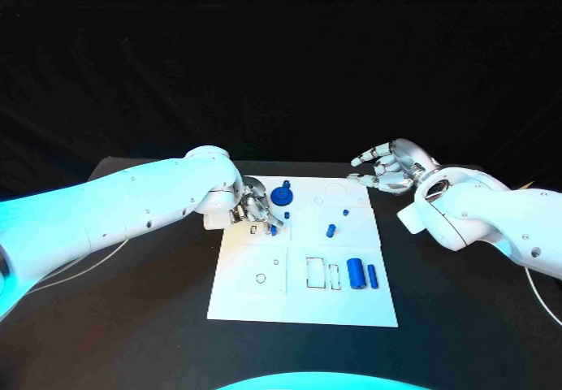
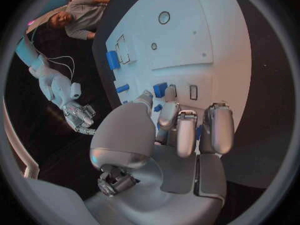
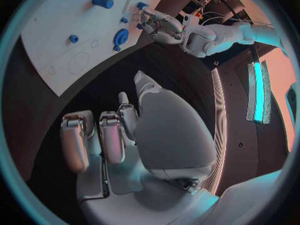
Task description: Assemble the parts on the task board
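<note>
Our left hand [image 1: 253,210] is above the task board [image 1: 270,296], fingers over a small blue part [image 2: 160,89] by a slot; we cannot tell whether it grips that part. We judge its task is with the piece. Our right hand [image 1: 392,166] hovers beyond the board's far corner, fingers loosely spread and holding nothing, likely kept clear. The blue cylinders [image 1: 355,274] lie well apart from both hands.
</note>
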